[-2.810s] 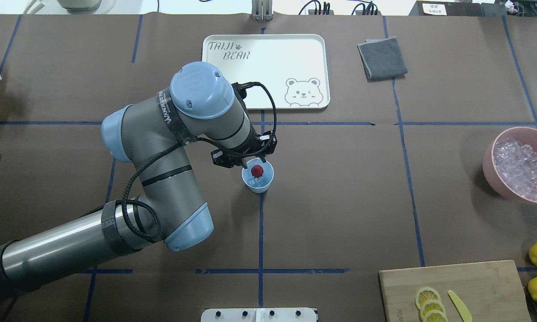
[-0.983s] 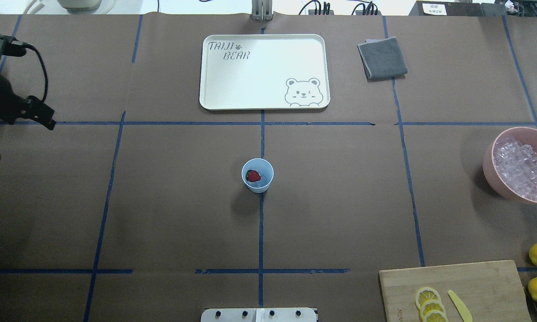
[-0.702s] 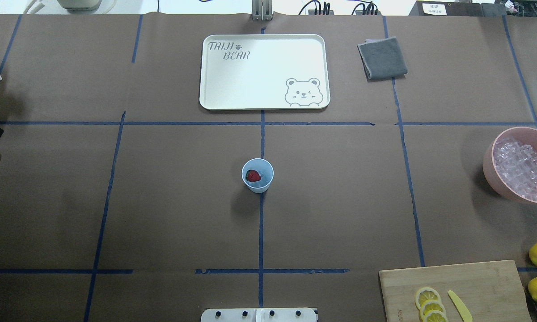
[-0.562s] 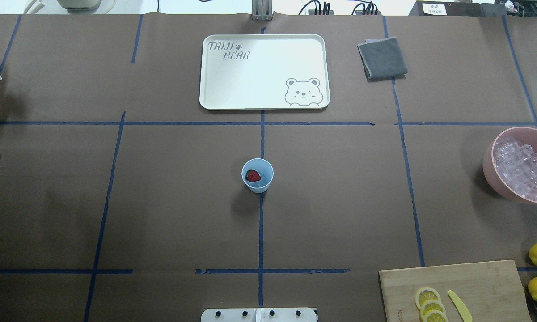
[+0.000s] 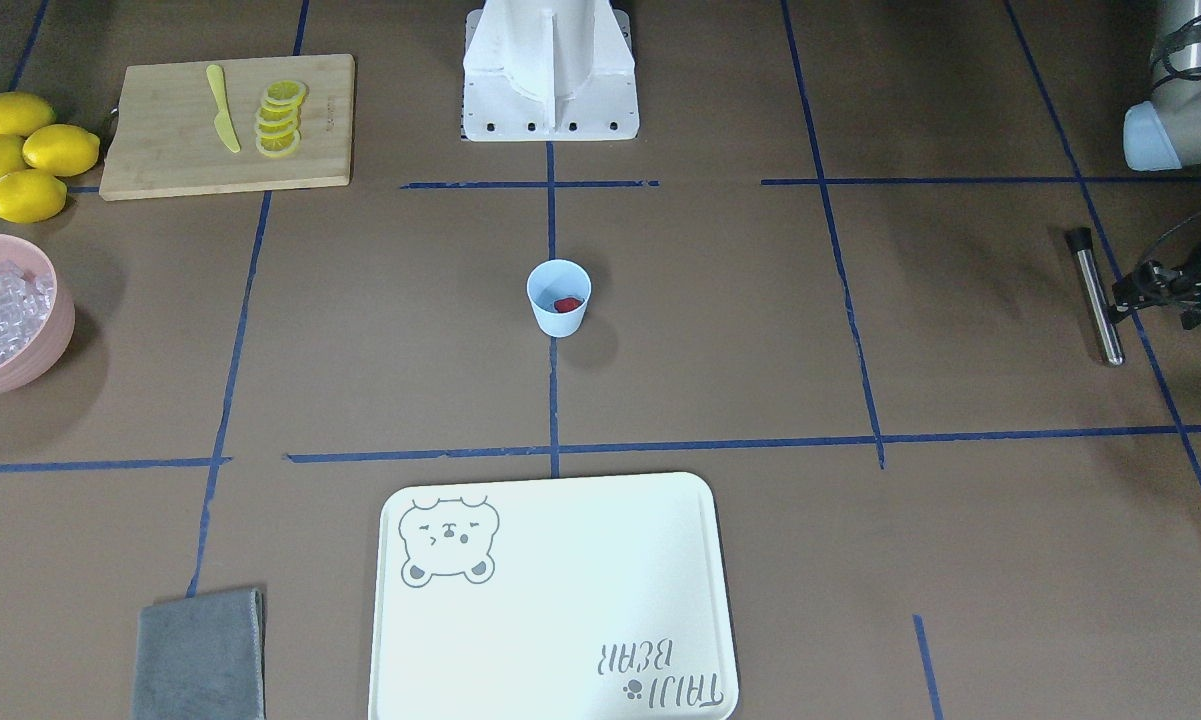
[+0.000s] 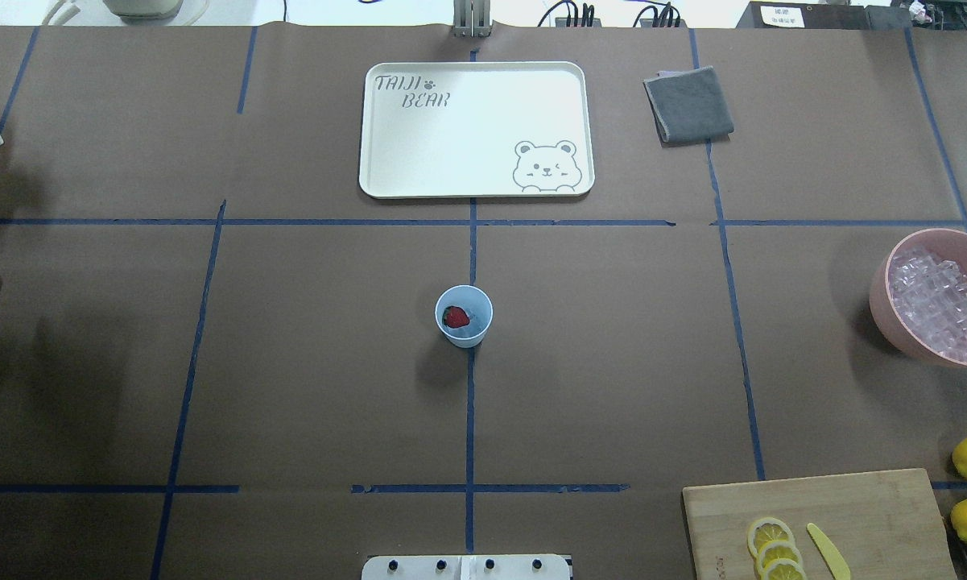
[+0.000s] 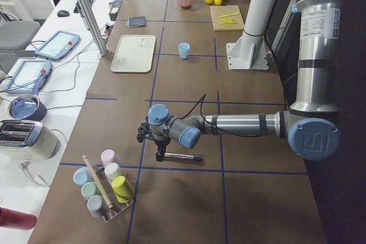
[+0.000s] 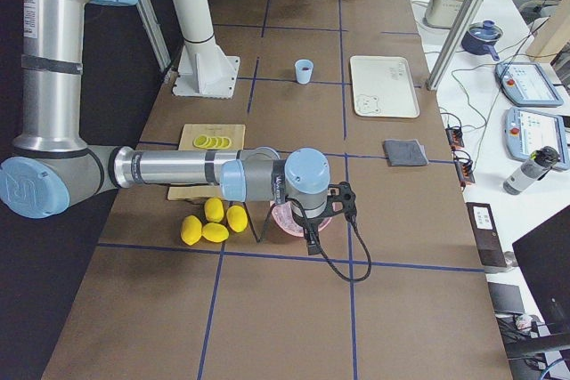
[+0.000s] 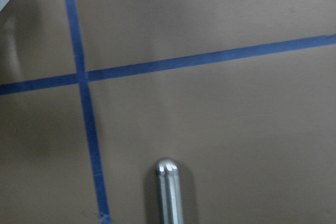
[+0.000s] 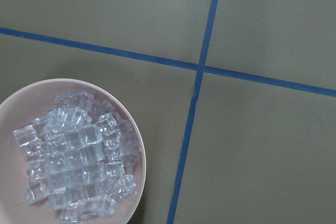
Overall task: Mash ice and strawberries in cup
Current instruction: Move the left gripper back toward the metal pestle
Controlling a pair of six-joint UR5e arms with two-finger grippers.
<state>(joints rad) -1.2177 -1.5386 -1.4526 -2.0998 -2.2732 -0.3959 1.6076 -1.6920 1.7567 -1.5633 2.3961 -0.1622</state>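
The left gripper (image 7: 153,141) hangs just above a metal rod (image 5: 1099,297) lying at the table's left end. The right gripper (image 8: 310,234) hangs over the pink bowl (image 6: 882,296) of ice (image 6: 938,310), and both grippers are spread wide open. The cup (image 6: 476,331) stands mid-table, well apart from both, with the strawberry (image 6: 454,316) inside, seemingly on some ice.

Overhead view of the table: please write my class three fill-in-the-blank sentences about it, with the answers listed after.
The blue cup holds one red ____. The pink bowl is full of ____. On the cutting board, lemon slices lie beside a yellow ____.
Answers: strawberry; ice; knife.
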